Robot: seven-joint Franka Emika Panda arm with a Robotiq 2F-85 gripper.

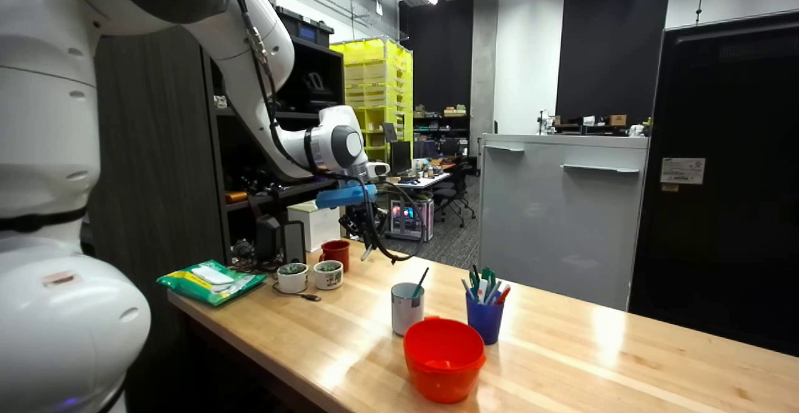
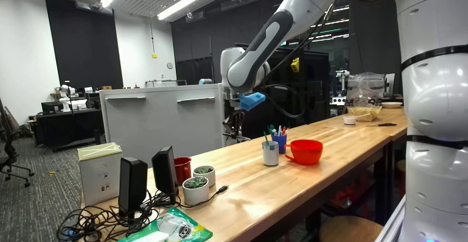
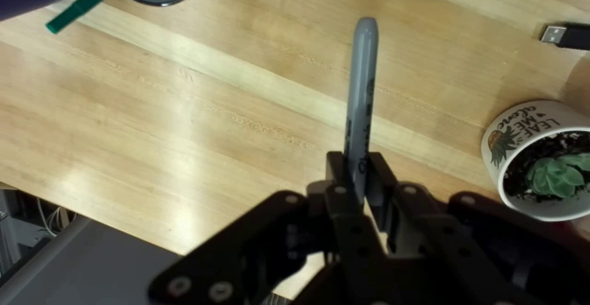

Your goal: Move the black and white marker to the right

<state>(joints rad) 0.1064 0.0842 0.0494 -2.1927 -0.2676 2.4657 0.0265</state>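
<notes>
The marker (image 3: 362, 84) is light grey with black lettering. My gripper (image 3: 359, 164) is shut on it near one end, and the rest of it sticks out past the fingertips. In both exterior views the gripper (image 1: 364, 229) (image 2: 234, 128) hangs above the far part of the wooden table (image 1: 537, 319). The held marker shows there only as a small light stub below the fingers (image 1: 367, 253) (image 2: 242, 138). The end of the marker between the fingers is partly hidden.
A grey-white cup (image 1: 407, 313) with a green pen, a blue pen holder (image 1: 485, 319) and a red-orange bowl (image 1: 444, 363) stand on the table. Two potted succulents (image 2: 196, 191) (image 2: 205, 174), a red mug (image 2: 182, 169), speakers (image 2: 132, 185) and a USB cable (image 3: 569, 35) lie opposite.
</notes>
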